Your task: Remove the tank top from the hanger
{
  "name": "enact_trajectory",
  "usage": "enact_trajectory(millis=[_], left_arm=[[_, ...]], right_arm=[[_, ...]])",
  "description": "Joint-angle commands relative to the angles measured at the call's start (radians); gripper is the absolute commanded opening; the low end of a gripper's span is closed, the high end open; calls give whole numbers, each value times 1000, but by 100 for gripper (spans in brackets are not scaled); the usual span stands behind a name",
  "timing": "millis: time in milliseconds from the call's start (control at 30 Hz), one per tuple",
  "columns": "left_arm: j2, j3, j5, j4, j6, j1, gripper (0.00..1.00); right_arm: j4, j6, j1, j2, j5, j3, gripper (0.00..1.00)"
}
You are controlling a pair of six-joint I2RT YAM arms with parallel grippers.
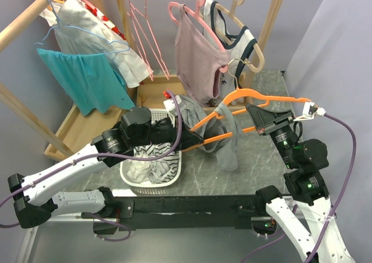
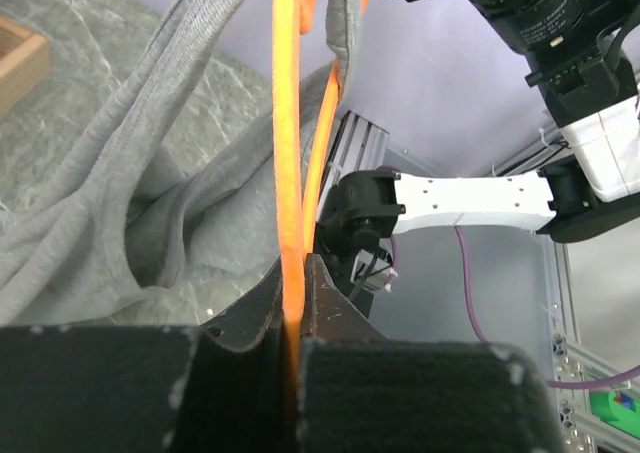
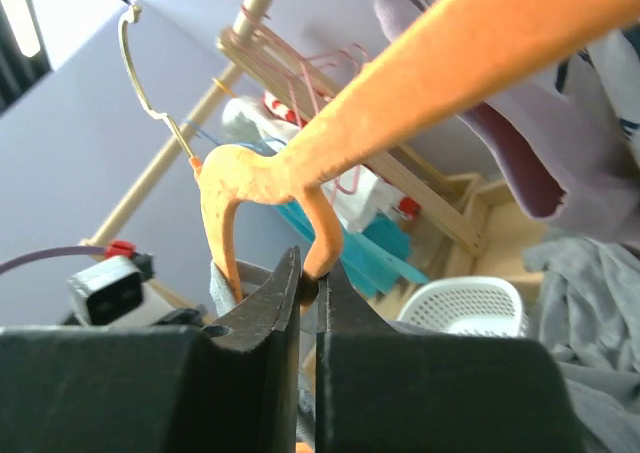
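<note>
Judged the job begun but far from finished. Beneath both hands, saw the grey tabletop (image 1: 261, 164), and between the hands the grey tank top (image 1: 228, 144), draped on the orange hanger (image 1: 261, 96) and sagging from it down toward that surface. Counted as done: hanger off any rail and carried in the air by the two hands. Counted as left: sliding the last strap off the hanger's left arm and freeing the cloth altogether. Found the left hand (image 2: 297, 273) clamped narrow on the hanger's lower bar, the bar running straight up out of its fingers. Found the right hand (image 3: 310, 278) pinched narrow on a curved orange part just below the hanger's neck. Learned only from the top view the whole layout: hanger spanning from one hand to the other, cloth in the middle. Learned only from the left wrist view the folds of cloth lying against the bars just above that hand, and only from the right wrist view the metal hook (image 3: 150, 73) rising up and to the left of that hand, apparently caught on nothing.
</note>
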Motion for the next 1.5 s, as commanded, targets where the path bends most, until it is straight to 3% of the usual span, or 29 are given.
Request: enact_trajectory(millis=[0, 133, 167, 233, 300, 333, 400, 433, 700, 1267, 1400, 1467], left_arm=[[1, 19, 57, 56, 31, -14, 3], [24, 19, 49, 52, 34, -13, 18], [27, 21, 47, 52, 34, -14, 29], [41, 22, 41, 47, 36, -14, 66], [52, 27, 40, 44, 42, -14, 72], [64, 28, 32, 41, 43, -13, 81], [70, 27, 27, 41, 56, -13, 85], [78, 25, 12, 41, 56, -13, 99], [81, -10, -46, 148, 30, -14, 99], [225, 78, -126, 322, 60, -7, 99], [202, 50, -172, 368, 68, -4, 93], [199, 45, -142, 401, 48, 13, 86]], right_arm=[[-35, -103, -7, 9, -6, 5, 2], [-58, -101, -7, -3, 12, 13, 0], [-62, -103, -7, -6, 17, 16, 0], [-64, -103, -7, -9, 17, 20, 0], [-65, -100, -5, -17, 21, 22, 0], [-65, -101, -7, -20, 23, 23, 0], [-72, -104, -7, -29, 35, 26, 0], [-82, -109, -7, -34, 38, 29, 0], [-157, -158, -7, -32, 54, 59, 0], [-182, -175, -7, -49, 12, 71, 0], [-185, -176, -7, -51, 9, 65, 0], [-184, -172, -7, -51, 2, 62, 0]])
